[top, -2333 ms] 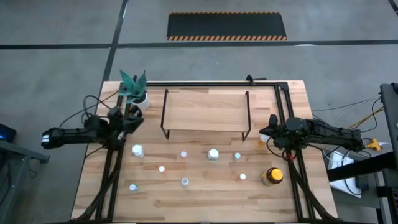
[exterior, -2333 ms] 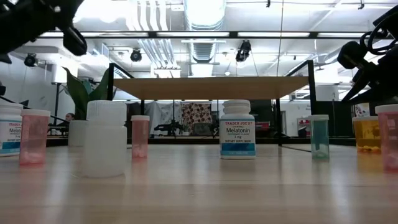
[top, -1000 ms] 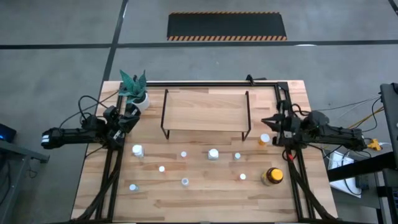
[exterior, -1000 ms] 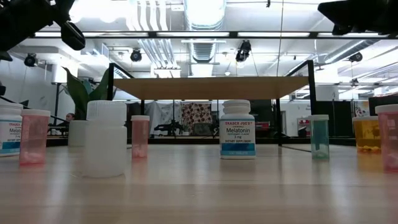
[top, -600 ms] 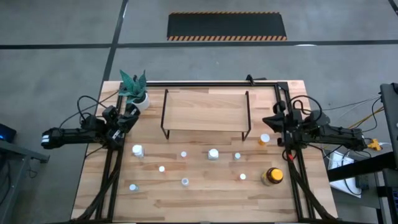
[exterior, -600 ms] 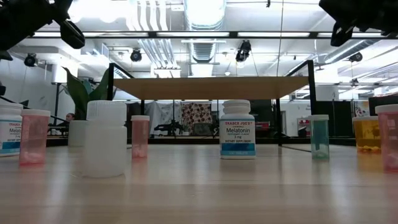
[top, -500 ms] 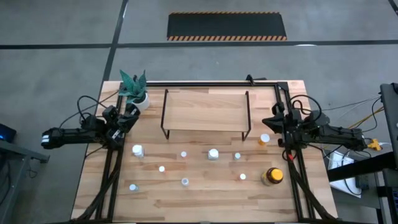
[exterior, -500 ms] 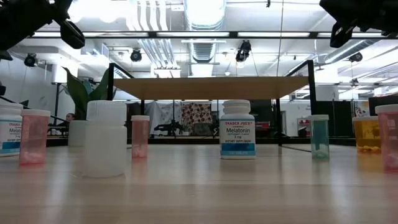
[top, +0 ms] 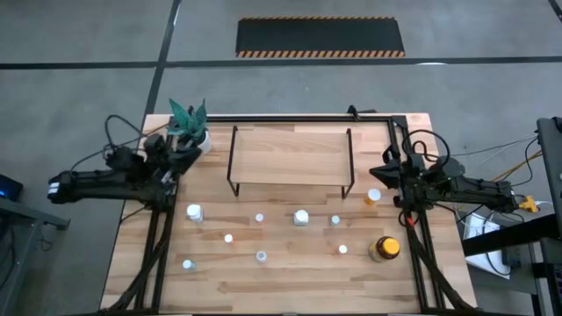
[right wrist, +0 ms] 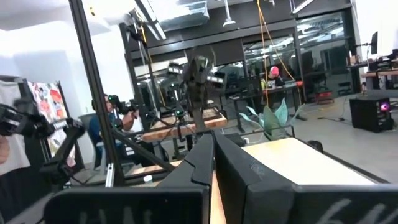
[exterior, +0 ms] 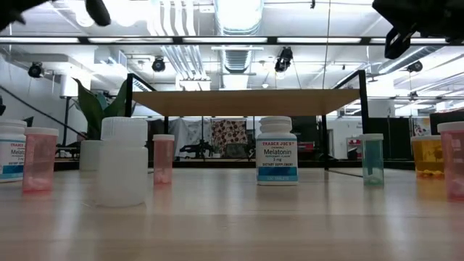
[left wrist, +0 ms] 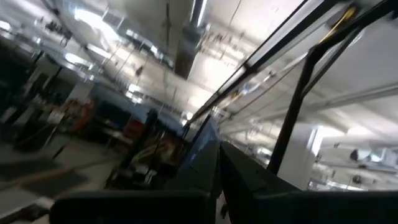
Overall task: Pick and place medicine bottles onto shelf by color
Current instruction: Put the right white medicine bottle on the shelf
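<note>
The small white-capped orange bottle (top: 374, 197) beside the right gripper (top: 385, 171), whose fingers meet with nothing between, looks light, rigid and tippy; grasp its body.

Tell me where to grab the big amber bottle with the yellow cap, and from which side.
Take the amber bottle by its round body just under the yellow cap, coming straight down from above with the right hand, probably the nearer one. The bottle stands upright near the table's right edge. Nothing stands close beside it, so the fingers should fit on either side.
</note>
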You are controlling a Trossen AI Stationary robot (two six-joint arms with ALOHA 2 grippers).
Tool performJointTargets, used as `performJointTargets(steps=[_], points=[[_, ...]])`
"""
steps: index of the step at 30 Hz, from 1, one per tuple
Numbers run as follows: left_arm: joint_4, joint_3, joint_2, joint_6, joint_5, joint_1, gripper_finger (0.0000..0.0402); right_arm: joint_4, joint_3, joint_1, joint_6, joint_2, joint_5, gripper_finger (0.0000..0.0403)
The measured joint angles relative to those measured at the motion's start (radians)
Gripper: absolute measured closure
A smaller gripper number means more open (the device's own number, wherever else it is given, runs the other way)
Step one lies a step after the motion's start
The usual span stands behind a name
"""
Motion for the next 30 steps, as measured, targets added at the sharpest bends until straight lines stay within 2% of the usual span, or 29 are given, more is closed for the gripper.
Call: performJointTargets(steps=[7, 13, 16, 19, 23, 28, 30], points=[[-0.222, 0.278, 0.233, 0.000, 0.005, -0.032, 0.0401, -0.054, -0.005, 0.002, -0.099, 0.001, -0.026, 0.0394], [-0.360, 0.502, 0.415, 0.004, -0.004, -0.127, 0.0402, -0.036, -0.020, 0.002, -0.178, 0.000, -0.028, 0.0394], [-0.412, 0.600, 0.498, 0.010, -0.060, -0.194, 0.0402, -0.018, -0.020, 0.002, -0.195, -0.002, -0.065, 0.0394], [-0.474, 0.677, 0.591, 0.010, -0.136, -0.263, 0.0402, 0.004, -0.020, 0.002, -0.205, -0.006, -0.105, 0.0394], [-0.507, 0.757, 0.698, 0.009, -0.214, -0.346, 0.0402, 0.020, -0.019, 0.002, -0.208, -0.008, -0.107, 0.0394], [-0.525, 0.822, 0.830, 0.011, -0.240, -0.419, 0.0402, 0.020, -0.019, 0.002, -0.212, -0.008, -0.107, 0.0394], [-0.529, 0.842, 0.891, 0.085, -0.242, -0.440, 0.0401, 0.019, -0.018, 0.002, -0.222, -0.009, -0.107, 0.0394]])
